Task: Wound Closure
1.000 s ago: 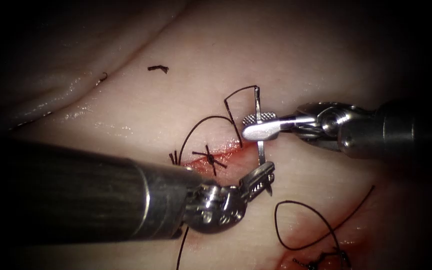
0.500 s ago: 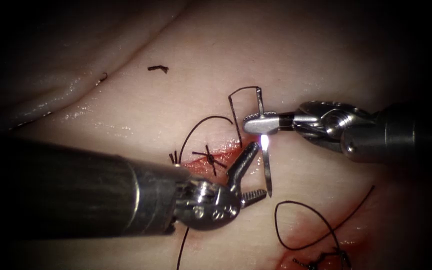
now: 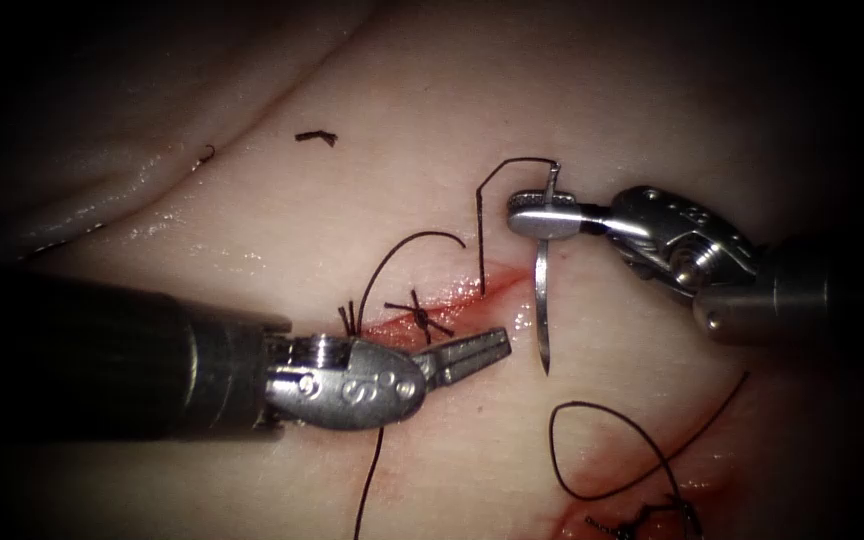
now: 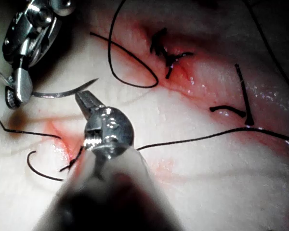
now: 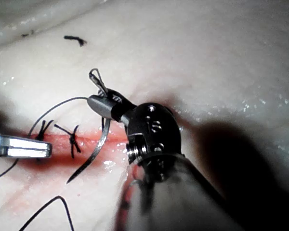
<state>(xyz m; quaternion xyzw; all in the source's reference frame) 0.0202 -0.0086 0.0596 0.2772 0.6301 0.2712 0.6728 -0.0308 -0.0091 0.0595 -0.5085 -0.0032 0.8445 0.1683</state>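
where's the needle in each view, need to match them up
Endoscope view: the needle hangs from the right end effector, held near its thread end, point down, free of the tissue, just right of the cut's upper end.
Left wrist view: needle reaches from the right end effector toward the left end effector.
Right wrist view: needle crosses the red cut.
Shared landmark: the knotted stitch.

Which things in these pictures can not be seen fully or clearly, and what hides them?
1. Curved steel needle: in the endoscope view, the right tool covers the part near its thread end that it grips.
2. Dark thread: the endoscope view's lower edge cuts it off, and the left tool covers its upper part.
3. Lower knotted stitch: dark and cut by the same edge.
4. Pale tissue: the far side fades into shadow.
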